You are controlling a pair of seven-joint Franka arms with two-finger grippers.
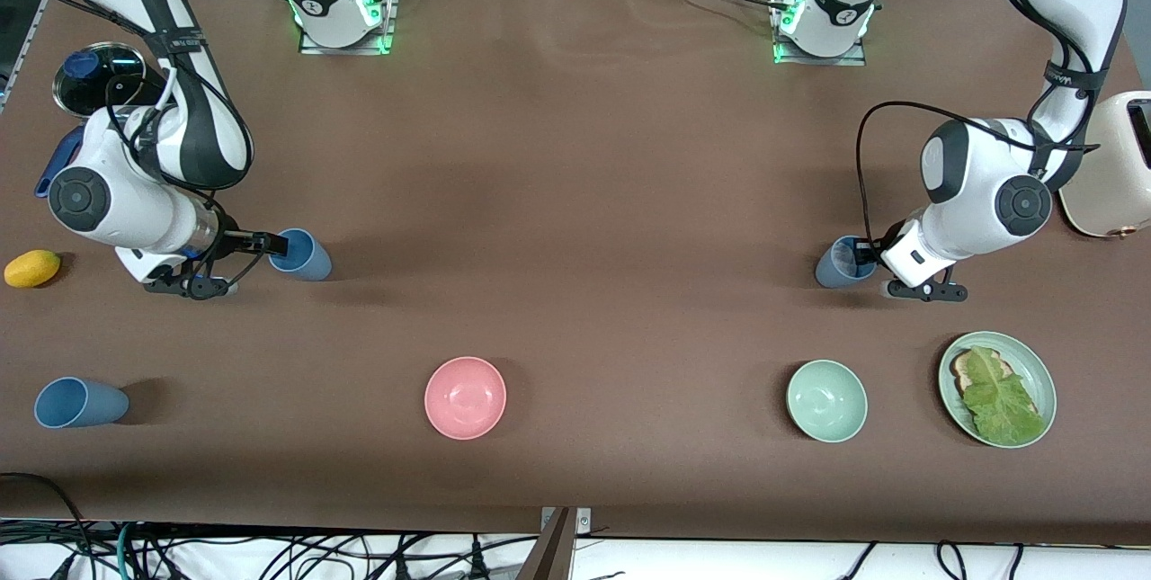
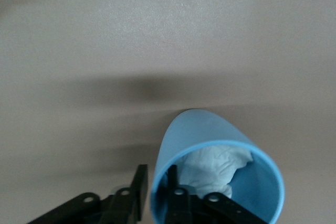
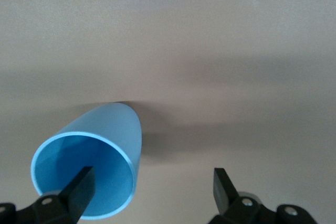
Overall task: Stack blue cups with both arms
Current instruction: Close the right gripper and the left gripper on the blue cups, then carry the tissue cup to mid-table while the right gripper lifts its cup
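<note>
Front view: both arms low over the brown table [image 1: 575, 202], each hand at a blue cup.

Front view, middle left of the frame: the right hand [image 1: 270, 245] reaches to the rim of an upright blue cup [image 1: 301, 254]; middle right, the left hand [image 1: 870, 254] meets a second blue cup [image 1: 843, 262]. A third blue cup [image 1: 79, 403] stands upright at lower left, a lemon [image 1: 32, 268] above it. Along the bottom sit a pink bowl [image 1: 465, 397], a green bowl [image 1: 826, 400] and a green plate [image 1: 1043, 373] with a lettuce leaf [image 1: 1000, 402]. A toaster [image 1: 1115, 166] stands at the right edge.
Left wrist view, lower center: the left hand [image 2: 156, 195] pinches the second blue cup's [image 2: 210, 140] wall, one finger inside, one outside; something white and crumpled [image 2: 215, 166] sits in it.
Right wrist view, lower left: the right hand [image 3: 152, 187] is spread open, one finger [image 3: 81, 184] inside the blue cup's [image 3: 100, 145] mouth, the other clear of it.
</note>
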